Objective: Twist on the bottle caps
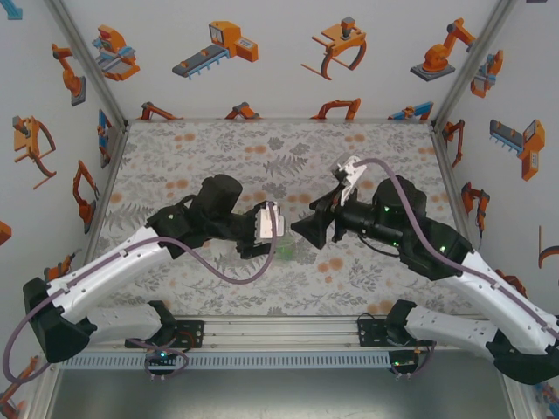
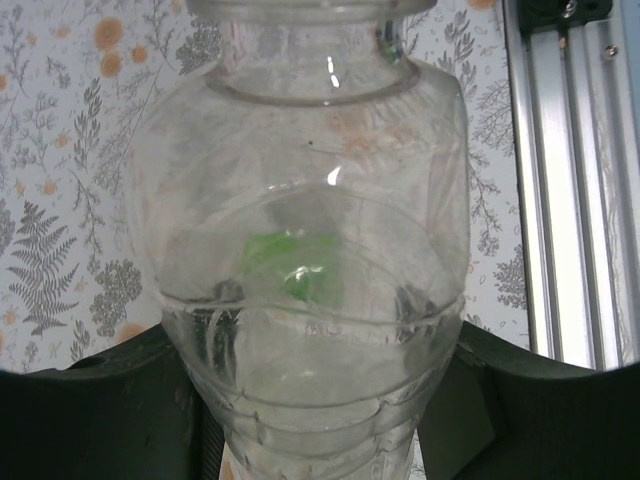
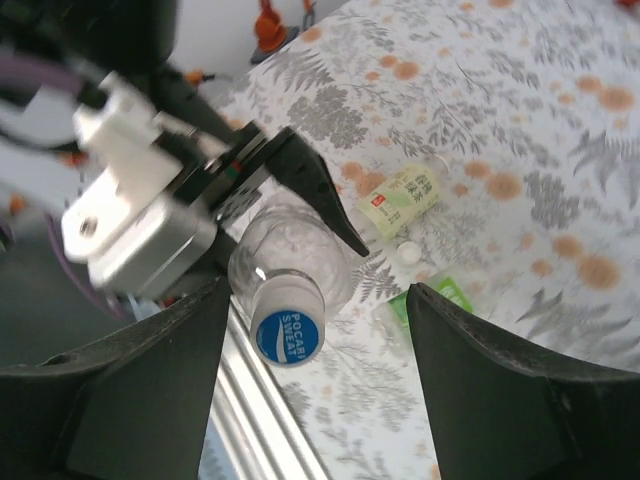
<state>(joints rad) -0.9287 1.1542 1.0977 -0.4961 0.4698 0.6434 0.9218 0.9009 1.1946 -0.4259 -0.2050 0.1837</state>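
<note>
Clamped between the dark fingers of the left end effector (image 2: pixel 320 390), a clear, ribbed, unlabelled plastic bottle (image 2: pixel 310 250) is seen up close from the left wrist, a green smudge (image 2: pixel 295 265) showing through its wall. From the right wrist its top is revealed: a round blue plastic cap (image 3: pixel 288 333) printed in white is seated there, framed by the wide-open, empty right end effector (image 3: pixel 320 380). Beyond, a pale-yellow-labelled bottle (image 3: pixel 405 195) is laid on the floral counter (image 3: pixel 520 120), a tiny white cap (image 3: pixel 408 251) just beside it. From above, both arms are bent inward, wrists facing each other over the counter's middle.
</note>
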